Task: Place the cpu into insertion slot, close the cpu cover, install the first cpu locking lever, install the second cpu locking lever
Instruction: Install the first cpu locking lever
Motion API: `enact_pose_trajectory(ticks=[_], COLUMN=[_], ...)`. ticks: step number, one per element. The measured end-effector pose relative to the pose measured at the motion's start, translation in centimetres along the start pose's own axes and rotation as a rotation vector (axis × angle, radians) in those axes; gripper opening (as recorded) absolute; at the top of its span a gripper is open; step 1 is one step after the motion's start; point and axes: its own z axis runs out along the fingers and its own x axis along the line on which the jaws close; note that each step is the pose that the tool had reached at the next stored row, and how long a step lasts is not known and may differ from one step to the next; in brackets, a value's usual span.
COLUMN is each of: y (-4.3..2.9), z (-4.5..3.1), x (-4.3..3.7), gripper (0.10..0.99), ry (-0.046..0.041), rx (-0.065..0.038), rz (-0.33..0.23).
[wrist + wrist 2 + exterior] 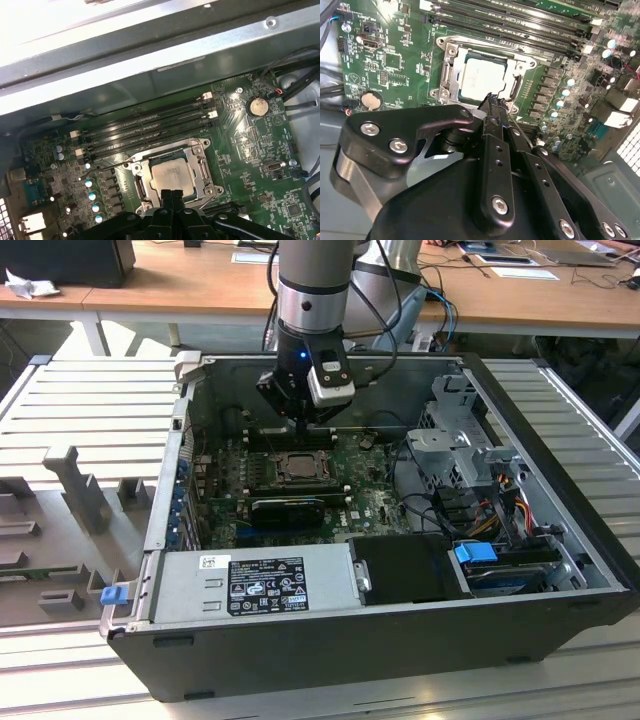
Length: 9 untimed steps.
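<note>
Pale silver-grey square cpu [482,80] seated in black-rimmed square insertion slot [510,83]; silvery metal cpu cover [451,70] frame flat around it. Black gripper [492,100] narrow, fingers pinched together, nothing between, tips over slot's edge, hiding it. Long black memory slots [145,127] just beside slot; round silver coin cell [257,106] near; black cables [302,106] farther off.

The open black computer case [350,660] lies on a grey ribbed platform [90,400]. In the exterior view, a grey power supply [250,585] with a printed label sits along the case's near wall. Behind it, black memory slots lie on the green motherboard [375,502]. A metal drive cage [455,445] stands toward the exterior view's right, with a blue latch [476,553] near it. In the first wrist view, long black memory slots [145,130] run parallel. A coin cell battery [258,106] sits near one end of them, and blue-topped capacitors [90,195] form a row.
</note>
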Motion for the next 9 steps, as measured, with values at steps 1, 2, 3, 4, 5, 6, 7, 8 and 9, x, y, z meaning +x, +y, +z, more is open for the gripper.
enact_pose_trajectory(ticks=[1, 2, 3, 4, 5, 6, 7, 8, 9], y=[0.00, 0.00, 0.00, 0.00, 0.00, 0.00, 0.00, 0.00, 0.00], z=[0.00, 0.00, 0.00, 0.00, 0.00, 0.00, 0.00, 0.00, 0.00], x=[0.00, 0.00, 0.00, 0.00, 0.00, 0.00, 0.00, 0.00, 0.00], gripper=[0.106, 0.106, 0.106, 0.106, 0.106, 0.106, 0.106, 0.106, 0.106], ry=[0.0001, 0.0003, 0.0004, 0.0006, 0.0007, 0.0009, 0.0010, 0.0012, 0.0013], rx=[0.000, 0.000, 0.001, 0.001, 0.001, 0.001, 0.002, 0.002, 0.002], rz=[-0.012, -0.022, -0.030, -0.040, -0.050, -0.062, -0.070, -0.078, -0.087])
